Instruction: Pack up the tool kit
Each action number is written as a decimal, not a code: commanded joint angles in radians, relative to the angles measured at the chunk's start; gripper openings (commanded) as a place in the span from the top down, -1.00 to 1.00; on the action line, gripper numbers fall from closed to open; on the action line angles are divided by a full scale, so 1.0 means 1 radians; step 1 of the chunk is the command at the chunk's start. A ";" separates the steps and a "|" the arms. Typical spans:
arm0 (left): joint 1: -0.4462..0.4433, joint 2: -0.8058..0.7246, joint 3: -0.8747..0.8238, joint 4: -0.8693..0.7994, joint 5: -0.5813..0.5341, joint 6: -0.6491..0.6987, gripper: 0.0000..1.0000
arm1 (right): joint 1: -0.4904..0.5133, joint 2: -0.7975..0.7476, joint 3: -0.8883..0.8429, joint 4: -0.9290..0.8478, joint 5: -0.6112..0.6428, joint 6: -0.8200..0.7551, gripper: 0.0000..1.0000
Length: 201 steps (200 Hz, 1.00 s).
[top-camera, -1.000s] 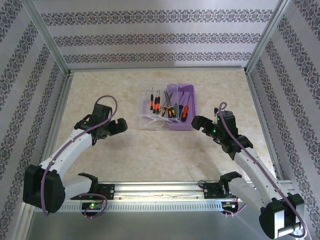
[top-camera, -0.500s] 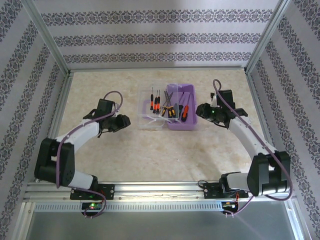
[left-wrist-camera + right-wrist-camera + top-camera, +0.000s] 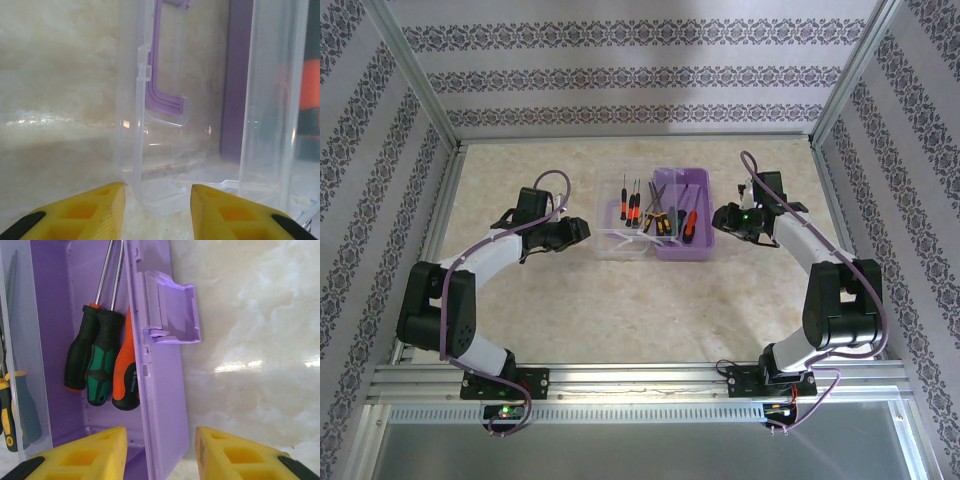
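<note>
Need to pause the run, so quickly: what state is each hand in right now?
Left hand: open, straddling an edge of the clear lid, not clamped.
Right hand: around a wall of the purple box; grip cannot be told.

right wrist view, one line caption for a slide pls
Right gripper straddling the side wall of the purple plastic box beside its latch, three black, green and orange screwdrivers inside.

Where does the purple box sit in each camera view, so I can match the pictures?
Top external: purple box just above centre, right of the clear lid.
Left wrist: purple box is a vertical strip right of centre, behind the lid.
Right wrist: purple box fills the left half, screwdrivers inside.
Shared landmark: the clear lid lying open beside the box.
</note>
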 commanded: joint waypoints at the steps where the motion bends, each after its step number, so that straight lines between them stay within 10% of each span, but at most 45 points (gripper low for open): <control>1: 0.010 -0.016 -0.005 0.037 0.000 -0.018 0.23 | 0.014 0.011 -0.024 0.041 -0.030 0.015 0.16; 201: 0.009 0.181 0.062 0.105 0.036 -0.016 0.43 | 0.005 0.057 -0.018 0.065 -0.034 0.027 0.17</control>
